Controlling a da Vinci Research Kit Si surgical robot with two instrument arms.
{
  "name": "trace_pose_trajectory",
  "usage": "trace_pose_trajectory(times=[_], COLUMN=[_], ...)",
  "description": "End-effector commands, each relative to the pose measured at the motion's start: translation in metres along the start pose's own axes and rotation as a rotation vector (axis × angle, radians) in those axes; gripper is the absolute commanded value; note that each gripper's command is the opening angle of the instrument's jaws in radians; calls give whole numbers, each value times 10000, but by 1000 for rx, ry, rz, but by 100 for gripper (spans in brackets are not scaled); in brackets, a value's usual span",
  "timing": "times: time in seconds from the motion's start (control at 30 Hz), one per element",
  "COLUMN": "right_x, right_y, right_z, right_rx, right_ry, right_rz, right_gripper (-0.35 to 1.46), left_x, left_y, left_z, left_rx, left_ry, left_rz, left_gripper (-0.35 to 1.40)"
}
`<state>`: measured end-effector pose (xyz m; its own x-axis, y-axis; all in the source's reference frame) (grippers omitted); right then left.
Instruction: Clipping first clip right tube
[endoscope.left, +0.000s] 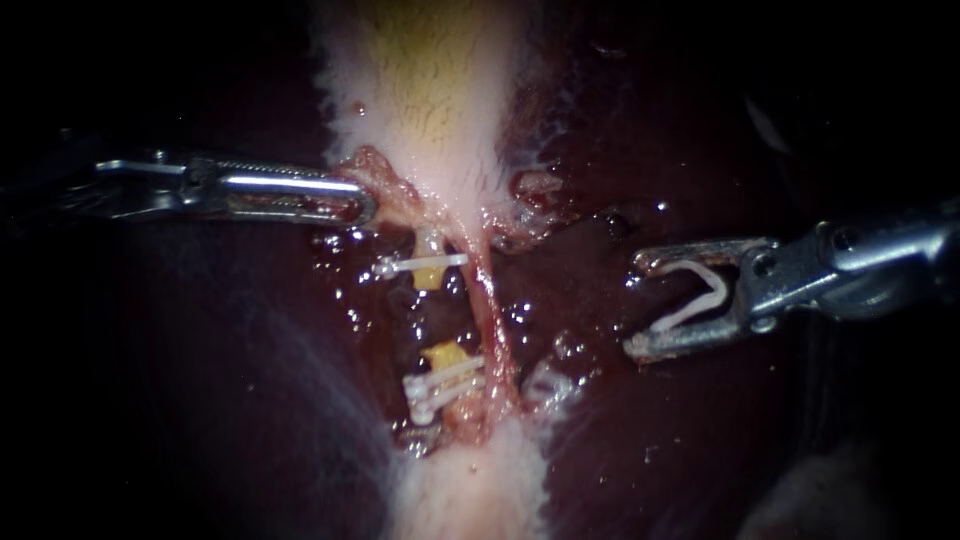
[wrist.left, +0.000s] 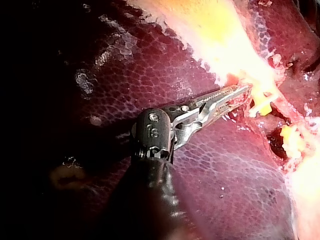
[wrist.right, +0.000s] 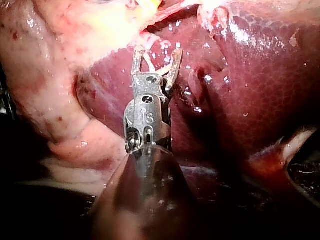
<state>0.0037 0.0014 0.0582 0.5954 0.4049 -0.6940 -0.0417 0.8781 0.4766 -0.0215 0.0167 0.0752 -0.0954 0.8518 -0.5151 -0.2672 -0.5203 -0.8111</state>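
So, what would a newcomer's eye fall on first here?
The right instrument holds an open white V-shaped clip between wide-apart jaws, right of the bare pink tube. Left of that tube, closed white clips cross a yellow tube; above them, the left instrument grips pale pink tissue.

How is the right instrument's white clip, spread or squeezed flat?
Spread: the clip forms an open V held in the right instrument.
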Motion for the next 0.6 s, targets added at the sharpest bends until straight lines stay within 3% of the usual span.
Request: trace_pose_trajectory(times=[0.03,0.23,0.43,0.6], right_x=[0,0,0,2], right_y=[0,0,-1,-1], right_z=[0,0,0,4], right_rx=[0,0,0,-3], right_ry=[0,0,0,0], right_rz=[0,0,0,2], right_gripper=[50,50,50,50], left_x=[1,20,58,67], left_y=[1,13,41,59], left_z=[-1,-30,-77,-85], left_rx=[0,-10,-6,-3], left_ry=[0,-7,40,51], left_rz=[0,-12,-28,-11], left_gripper=[-35,-35,-35,-35])
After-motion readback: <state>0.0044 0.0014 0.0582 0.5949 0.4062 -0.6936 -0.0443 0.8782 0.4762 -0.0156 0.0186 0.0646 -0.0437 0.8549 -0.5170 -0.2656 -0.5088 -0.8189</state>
